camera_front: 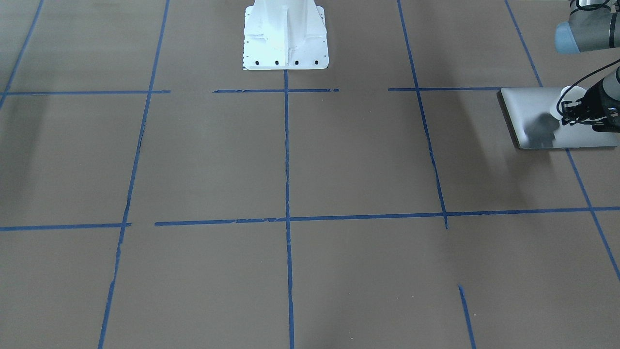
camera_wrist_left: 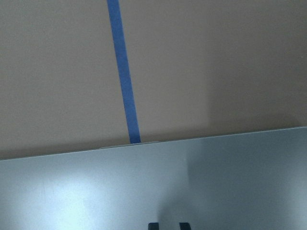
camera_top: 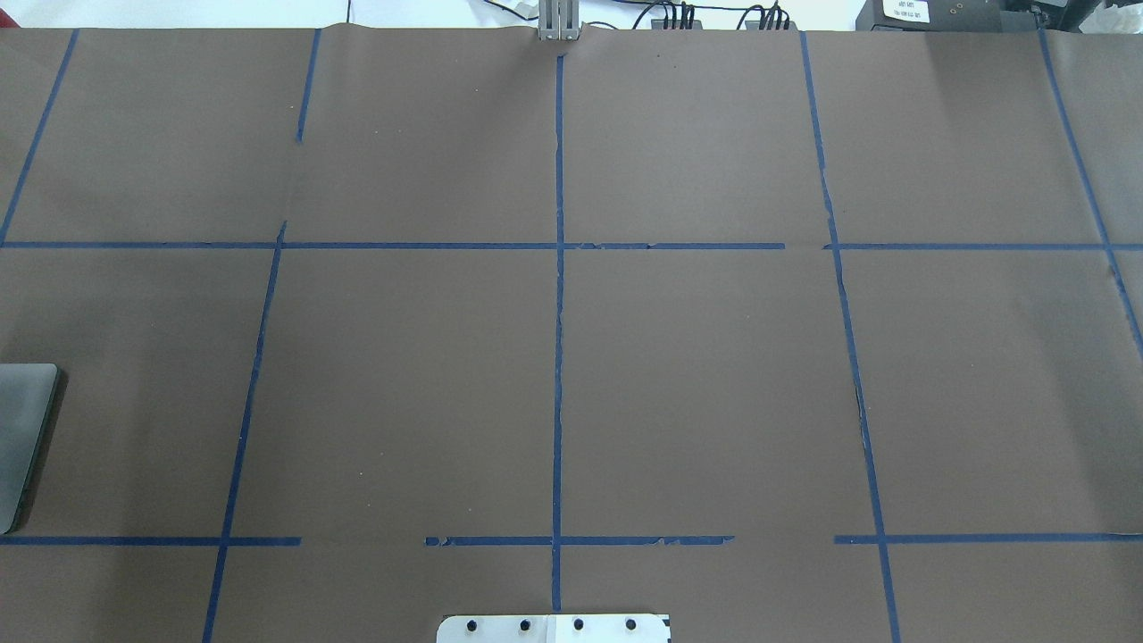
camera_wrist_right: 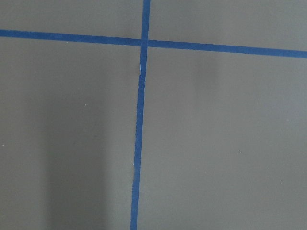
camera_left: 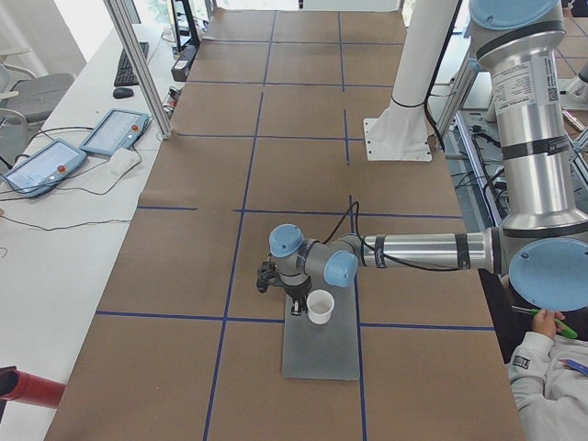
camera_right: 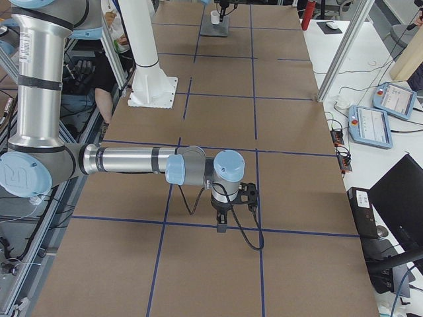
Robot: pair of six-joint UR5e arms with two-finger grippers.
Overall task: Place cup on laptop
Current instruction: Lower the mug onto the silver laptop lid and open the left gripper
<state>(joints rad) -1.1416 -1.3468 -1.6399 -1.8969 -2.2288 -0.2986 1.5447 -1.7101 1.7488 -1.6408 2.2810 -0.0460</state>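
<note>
The silver-grey laptop (camera_front: 537, 114) lies closed at the table's end on my left side; it also shows in the left side view (camera_left: 322, 354), the overhead view (camera_top: 22, 438) and the left wrist view (camera_wrist_left: 144, 191). The small white cup (camera_left: 320, 306) stands upright over the middle of the laptop, on or just above the lid; I cannot tell which. In the front view the cup (camera_front: 565, 95) is half hidden by my left gripper (camera_front: 574, 114). The left gripper (camera_left: 298, 307) points down beside the cup, its fingertips (camera_wrist_left: 153, 225) close together as if on the cup's wall. The right gripper (camera_right: 221, 223) hangs over bare table; I cannot tell its state.
The white bolted pedestal base (camera_front: 286, 41) stands at the robot's side of the table's middle. Blue tape lines cross the brown table (camera_top: 696, 384). Two tablets (camera_left: 115, 131) lie beyond the far edge. A person (camera_left: 551, 377) sits by the left arm's base.
</note>
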